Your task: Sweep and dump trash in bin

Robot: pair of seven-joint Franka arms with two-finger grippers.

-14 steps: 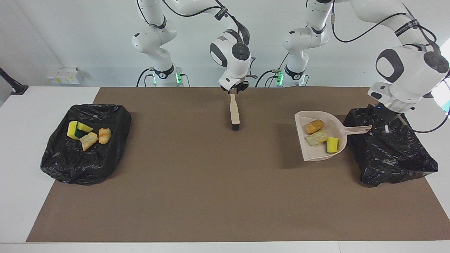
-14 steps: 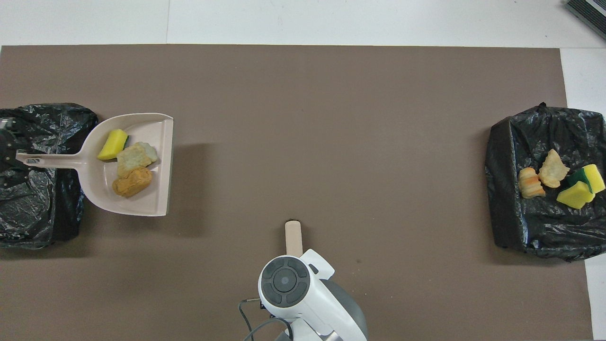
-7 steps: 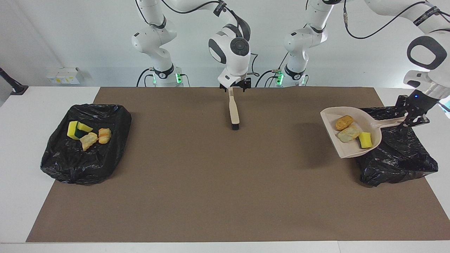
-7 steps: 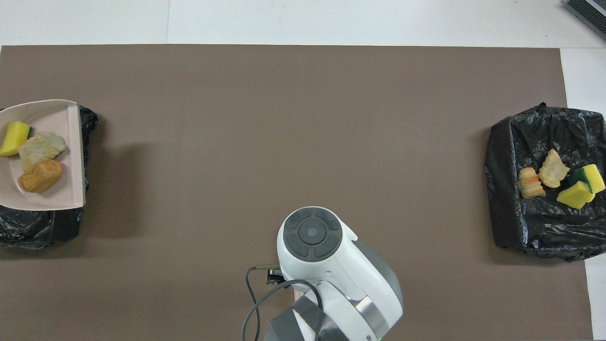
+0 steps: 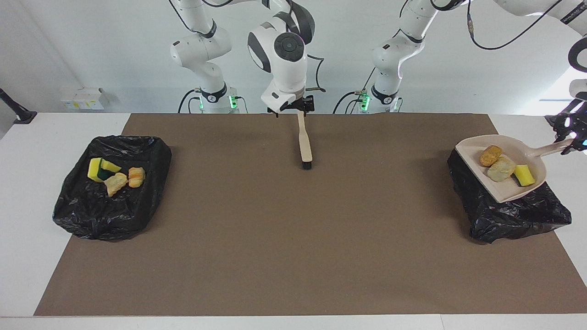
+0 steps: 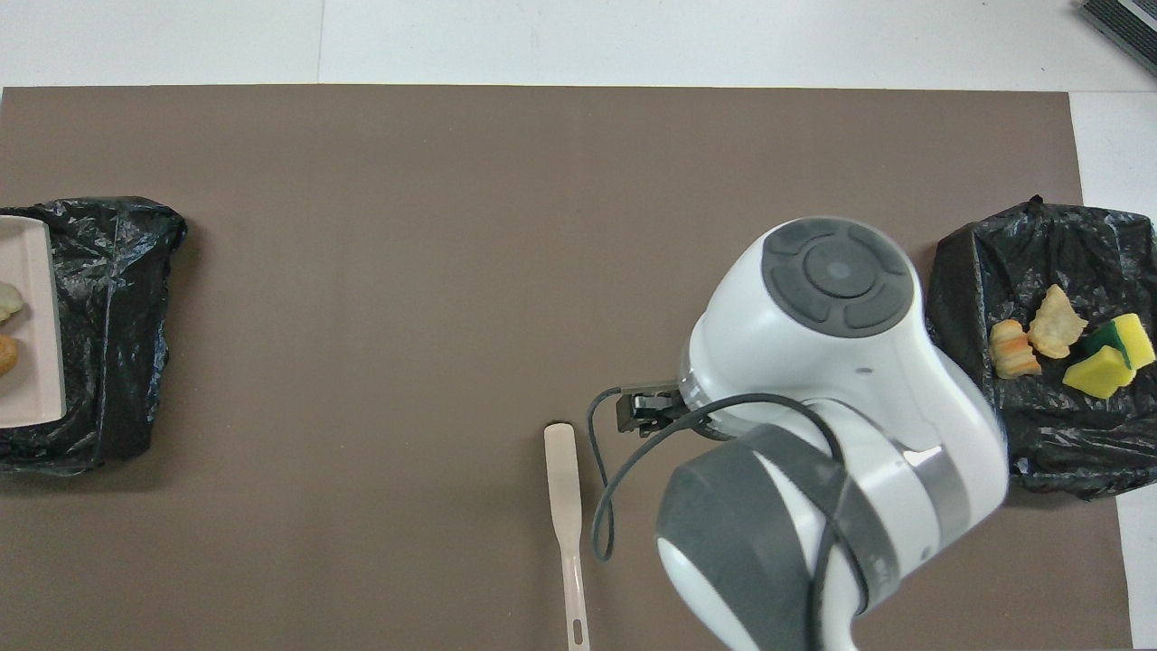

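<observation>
A beige dustpan (image 5: 504,190) hangs over the black-lined bin (image 5: 509,215) at the left arm's end of the table, with my left gripper (image 5: 567,143) shut on its handle. Three pieces of trash lie in the pan: an orange-brown lump (image 5: 490,156), a pale tan chunk (image 5: 501,168) and a yellow sponge (image 5: 523,175). The overhead view shows only the pan's edge (image 6: 32,316) over that bin (image 6: 108,325). The brush (image 5: 304,142) (image 6: 565,506) lies flat on the mat. High above the mat, to one side of the brush, my right gripper (image 5: 294,107) stands open and holds nothing.
A second black-lined bin (image 5: 110,206) (image 6: 1039,434) at the right arm's end holds several pieces of trash (image 5: 114,175) (image 6: 1067,348). A brown mat (image 5: 293,238) covers the table. The right arm (image 6: 832,362) hides part of the mat in the overhead view.
The left gripper lifted the loaded dustpan from beside the bin to over it. The right gripper let go of the brush handle, rose, and its arm swung toward the right arm's end.
</observation>
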